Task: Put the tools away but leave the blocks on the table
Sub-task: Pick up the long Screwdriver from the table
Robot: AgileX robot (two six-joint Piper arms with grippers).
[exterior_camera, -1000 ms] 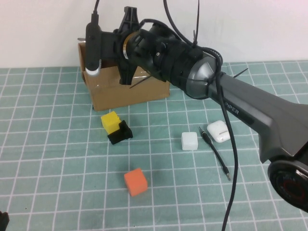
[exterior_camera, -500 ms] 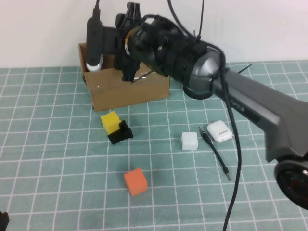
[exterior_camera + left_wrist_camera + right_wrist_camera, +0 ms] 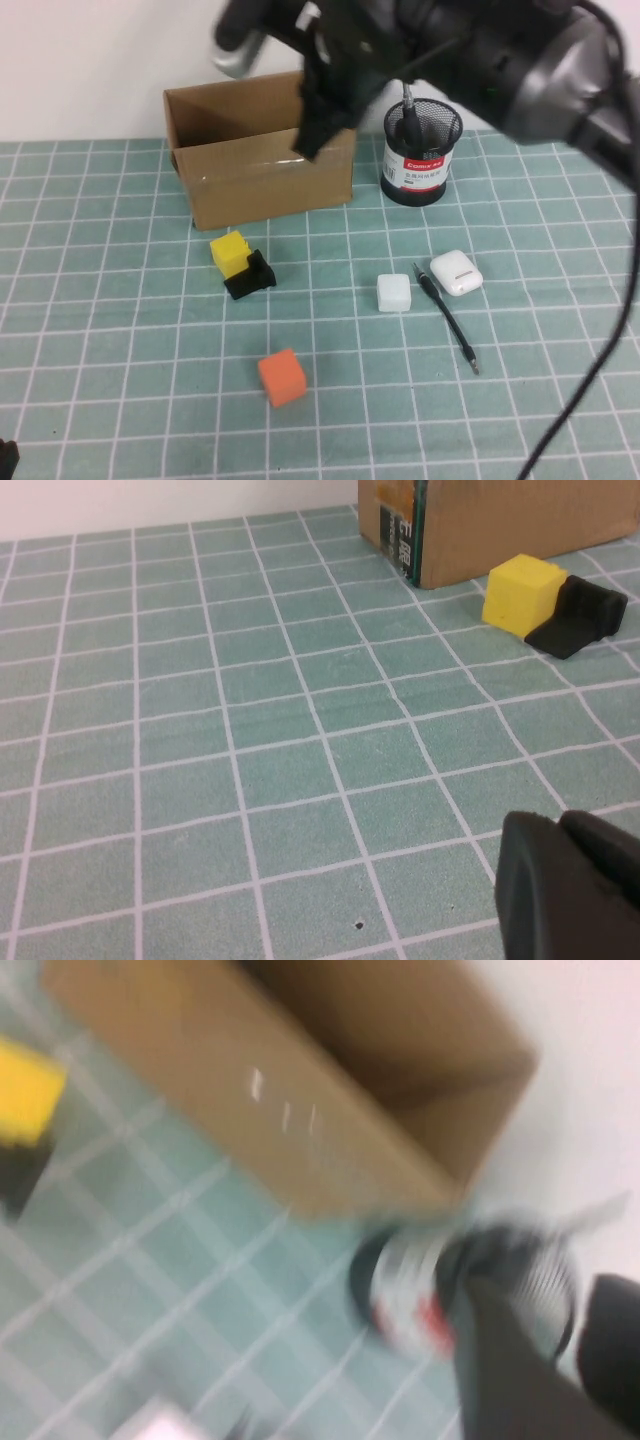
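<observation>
A thin black precision driver (image 3: 446, 317) lies on the green grid table (image 3: 120, 330), between the white block (image 3: 394, 293) and a white rounded case (image 3: 456, 271). The yellow block (image 3: 230, 249) (image 3: 520, 594) touches the notched black block (image 3: 250, 275) (image 3: 580, 616). Nearer the front sits the orange block (image 3: 282, 377). My right gripper (image 3: 318, 112) (image 3: 545, 1290) hangs blurred to the right of the cardboard box (image 3: 262, 160), open and empty. The left gripper (image 3: 572, 880) rests low at the near left, shut and empty. Another tool stands in the pen cup.
A black mesh pen cup (image 3: 421, 152) (image 3: 470, 1280) stands right of the box, with a dark handle (image 3: 408, 108) sticking up from it. The box's inside is partly in view. A white wall runs behind the table.
The right arm has risen and swung to the right from over the box, uncovering the pen cup. The blocks, the driver and the left arm have not moved.
</observation>
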